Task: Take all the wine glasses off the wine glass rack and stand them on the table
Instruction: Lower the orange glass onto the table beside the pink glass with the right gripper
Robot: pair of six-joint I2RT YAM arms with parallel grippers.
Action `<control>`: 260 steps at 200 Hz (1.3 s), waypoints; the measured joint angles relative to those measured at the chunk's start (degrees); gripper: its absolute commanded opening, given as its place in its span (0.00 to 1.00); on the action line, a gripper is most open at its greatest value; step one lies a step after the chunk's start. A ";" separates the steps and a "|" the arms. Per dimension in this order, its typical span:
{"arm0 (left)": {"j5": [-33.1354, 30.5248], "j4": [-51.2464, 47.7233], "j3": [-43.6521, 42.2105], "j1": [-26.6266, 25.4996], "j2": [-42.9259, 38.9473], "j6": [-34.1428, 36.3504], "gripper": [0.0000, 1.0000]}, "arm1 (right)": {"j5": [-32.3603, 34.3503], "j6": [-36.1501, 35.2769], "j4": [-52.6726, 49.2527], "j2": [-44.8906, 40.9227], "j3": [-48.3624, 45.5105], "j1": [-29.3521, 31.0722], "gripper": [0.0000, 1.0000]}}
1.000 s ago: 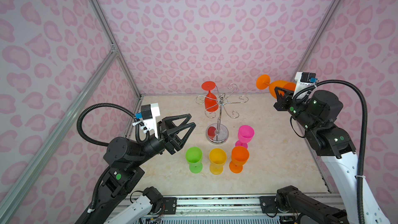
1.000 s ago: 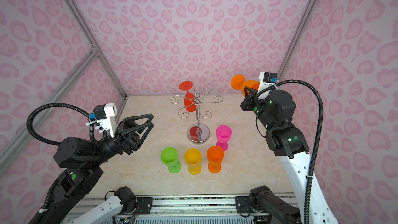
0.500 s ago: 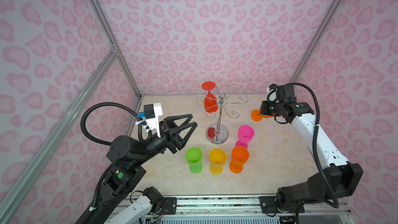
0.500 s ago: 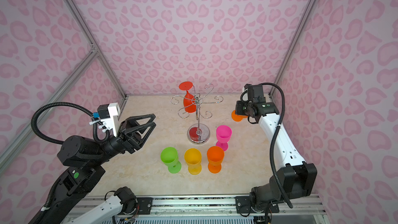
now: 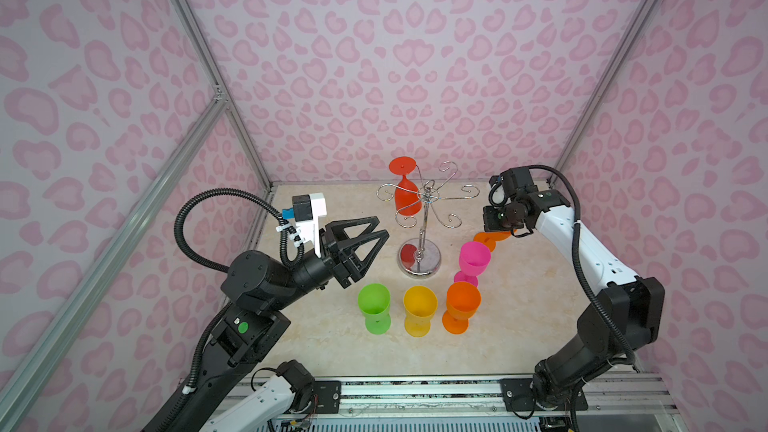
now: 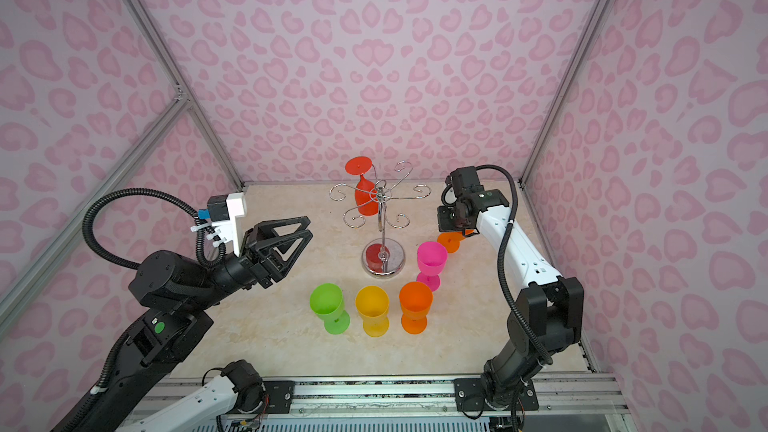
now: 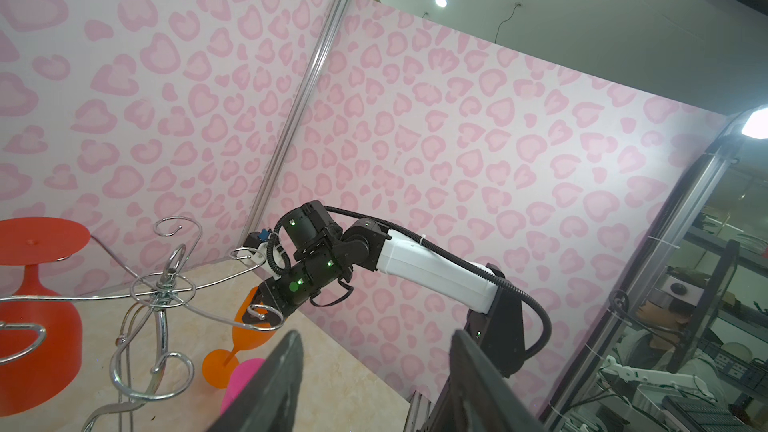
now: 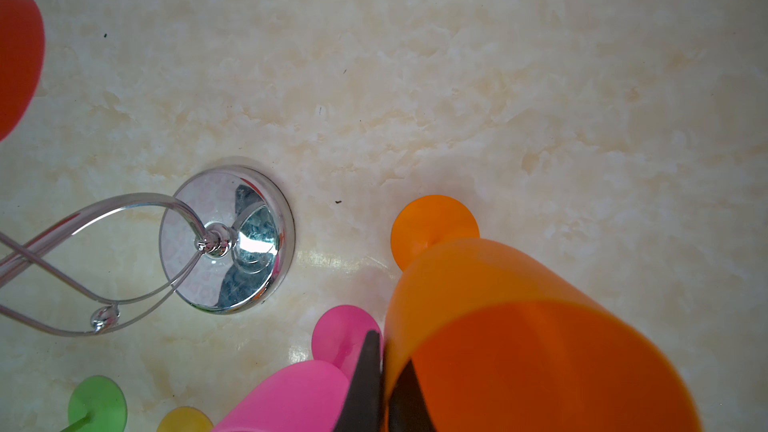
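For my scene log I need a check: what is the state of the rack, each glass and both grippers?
rack: upright, one glass on it.
red glass: hanging upside down on the rack.
held orange glass: off the rack, tilted, rim pinched.
pink glass: standing upright.
green glass: standing upright.
yellow glass: standing upright.
front orange glass: standing upright.
left gripper: open, empty.
right gripper: shut on the held orange glass.

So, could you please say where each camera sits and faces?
Top views: high in front, looking down at the table; left arm, right arm show.
Left wrist: on left arm, facing across the wine glass rack at right arm; open left end effector shows.
Right wrist: on right arm, facing down at table; right end effector grips held orange glass.
All share the rack.
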 measured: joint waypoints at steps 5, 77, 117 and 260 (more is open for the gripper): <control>0.00 -0.17 0.00 0.00 0.00 0.00 0.58 | -0.02 -0.02 -0.09 0.31 0.00 0.00 0.00; 0.24 -0.22 0.04 0.00 -0.13 0.00 0.58 | -0.31 -0.81 -2.25 5.92 2.99 1.16 0.00; 0.24 -0.74 0.04 0.00 -0.63 0.02 0.58 | -0.42 -0.81 -2.97 6.86 3.65 1.46 0.04; -1.05 -1.09 -0.55 0.00 -0.50 0.24 0.58 | -0.96 0.52 -1.14 0.61 4.13 1.88 0.28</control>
